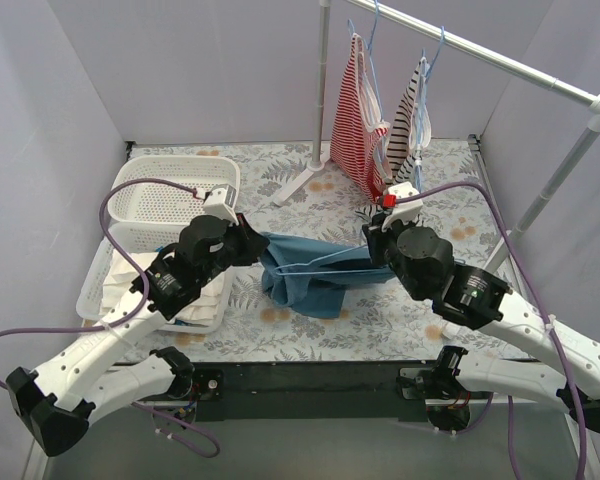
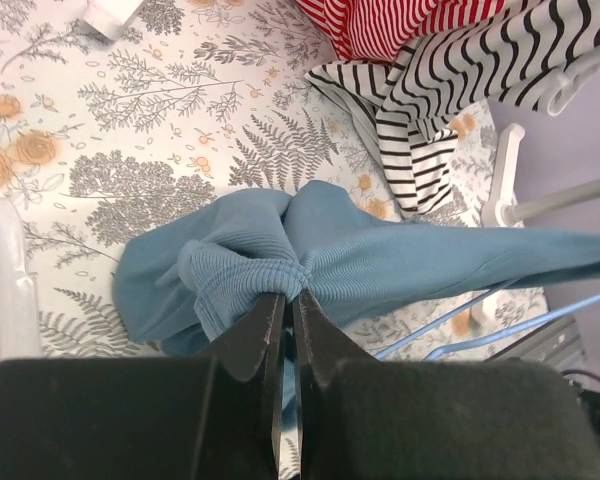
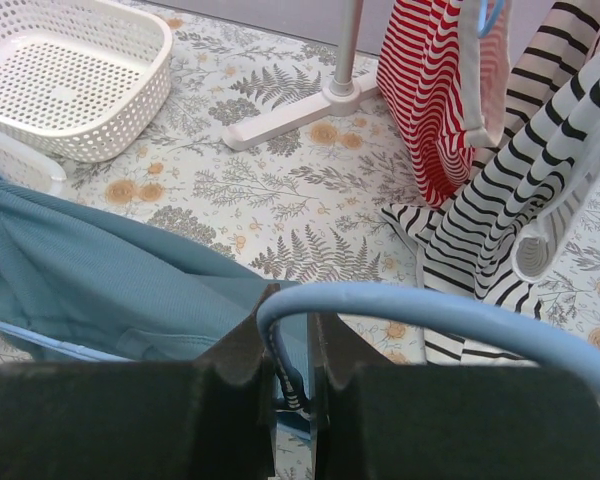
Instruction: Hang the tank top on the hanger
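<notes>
pale lilac walls [image 1: 210, 70] enclose a fern-print tablecloth [image 1: 280, 330] and white rack [image 1: 323, 80].

Left tool [image 2: 288, 298] and right tool [image 3: 292, 322], both clamped tight.

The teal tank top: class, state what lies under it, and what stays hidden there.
Under the tank top lies the fern-print table cover. Thin wires of the hanger cross above the fabric. The print beneath the fabric is covered.
</notes>
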Controlling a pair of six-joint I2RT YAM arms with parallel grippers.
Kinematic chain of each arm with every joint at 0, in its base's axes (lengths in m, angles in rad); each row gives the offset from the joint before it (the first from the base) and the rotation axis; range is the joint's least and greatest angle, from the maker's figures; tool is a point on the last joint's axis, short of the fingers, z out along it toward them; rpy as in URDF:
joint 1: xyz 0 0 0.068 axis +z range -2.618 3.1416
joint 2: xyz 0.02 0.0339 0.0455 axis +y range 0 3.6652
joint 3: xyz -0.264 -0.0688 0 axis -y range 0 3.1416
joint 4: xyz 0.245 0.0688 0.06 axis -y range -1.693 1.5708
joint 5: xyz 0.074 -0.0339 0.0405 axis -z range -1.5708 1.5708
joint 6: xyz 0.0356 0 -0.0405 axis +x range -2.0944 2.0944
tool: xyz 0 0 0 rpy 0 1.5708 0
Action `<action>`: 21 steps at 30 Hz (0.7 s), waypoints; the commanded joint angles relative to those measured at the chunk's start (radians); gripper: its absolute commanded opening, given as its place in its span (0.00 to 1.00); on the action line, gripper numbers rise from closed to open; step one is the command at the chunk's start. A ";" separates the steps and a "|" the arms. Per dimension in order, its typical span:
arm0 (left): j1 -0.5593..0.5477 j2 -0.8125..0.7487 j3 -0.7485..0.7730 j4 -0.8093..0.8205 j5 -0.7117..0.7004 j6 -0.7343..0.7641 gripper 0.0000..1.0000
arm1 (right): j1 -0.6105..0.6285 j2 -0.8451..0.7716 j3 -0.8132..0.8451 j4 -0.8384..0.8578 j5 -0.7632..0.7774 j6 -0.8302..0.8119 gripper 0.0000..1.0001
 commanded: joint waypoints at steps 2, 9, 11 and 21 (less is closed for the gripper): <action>0.026 -0.032 0.019 0.002 0.038 0.152 0.00 | 0.003 0.009 0.076 -0.012 0.058 -0.035 0.01; 0.129 0.083 -0.053 0.074 0.163 0.107 0.00 | 0.003 0.047 0.075 -0.025 0.105 -0.060 0.01; 0.149 0.126 -0.090 0.117 0.226 0.052 0.00 | 0.003 0.067 0.036 -0.025 0.115 -0.048 0.01; 0.159 0.341 -0.125 0.300 0.314 -0.027 0.33 | -0.051 0.270 -0.031 0.004 0.188 0.023 0.01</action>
